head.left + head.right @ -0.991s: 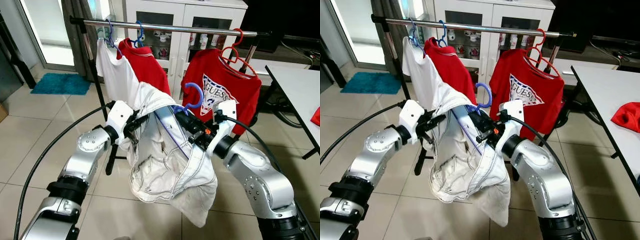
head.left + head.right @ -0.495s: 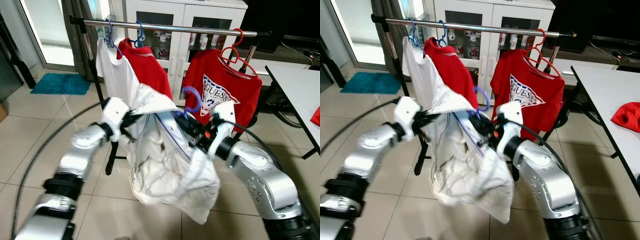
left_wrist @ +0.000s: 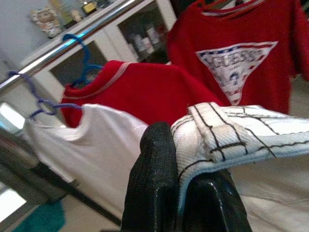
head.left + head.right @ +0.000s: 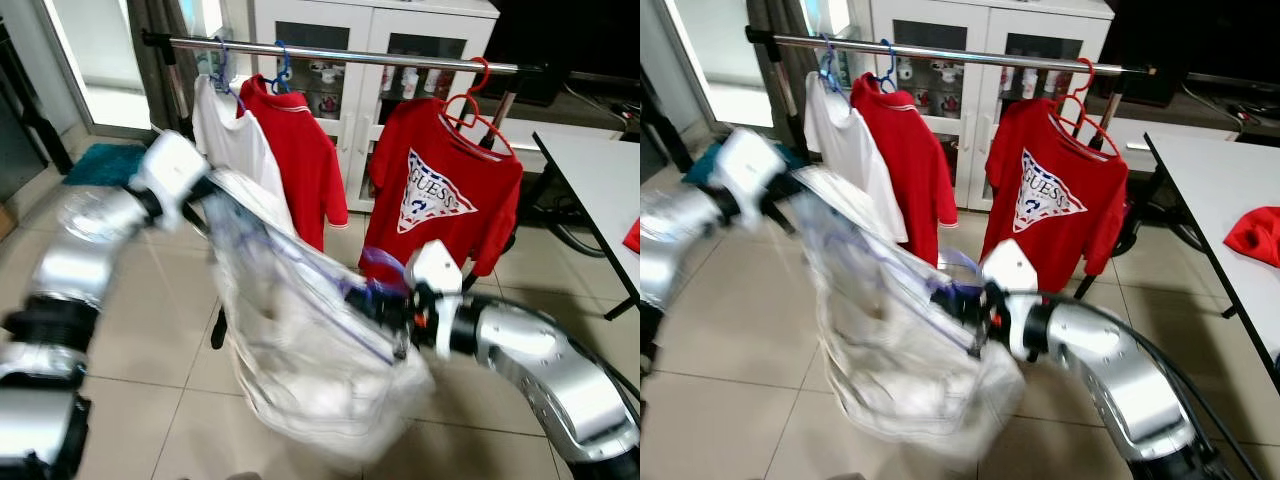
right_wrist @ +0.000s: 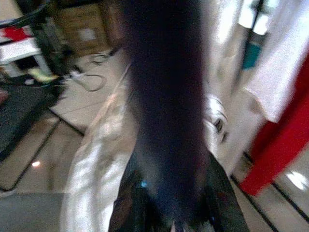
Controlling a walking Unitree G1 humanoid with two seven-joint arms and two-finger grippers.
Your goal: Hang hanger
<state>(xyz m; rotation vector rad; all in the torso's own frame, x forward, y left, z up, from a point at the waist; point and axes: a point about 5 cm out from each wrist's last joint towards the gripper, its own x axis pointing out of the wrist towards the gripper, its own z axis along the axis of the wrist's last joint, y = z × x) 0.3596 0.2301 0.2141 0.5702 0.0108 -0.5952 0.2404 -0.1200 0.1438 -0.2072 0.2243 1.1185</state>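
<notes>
A white garment point(image 4: 300, 340) on a blue hanger point(image 4: 376, 260) stretches between my two arms below the metal rail point(image 4: 340, 55). My left gripper point(image 4: 205, 190) is up at the left, shut on the garment's stitched edge point(image 3: 217, 125). My right gripper point(image 4: 378, 300) is lower, in front of the red printed shirt point(image 4: 440, 200), shut on the hanger's neck under its hook. Both arms and the cloth are blurred by motion. The right wrist view is smeared; white cloth point(image 5: 96, 159) runs beside the dark fingers.
On the rail hang a white shirt point(image 4: 235, 140) and a red polo point(image 4: 305, 150) on blue hangers, and the printed shirt on a red hanger point(image 4: 470, 100). A white cabinet point(image 4: 370, 40) stands behind. A table point(image 4: 600, 170) with a red cloth point(image 4: 1255, 232) is at the right.
My left gripper has swung up and to the left, pulling the garment out wide. My right gripper has dropped lower with the hanger, so the hook now sits below the printed shirt's chest.
</notes>
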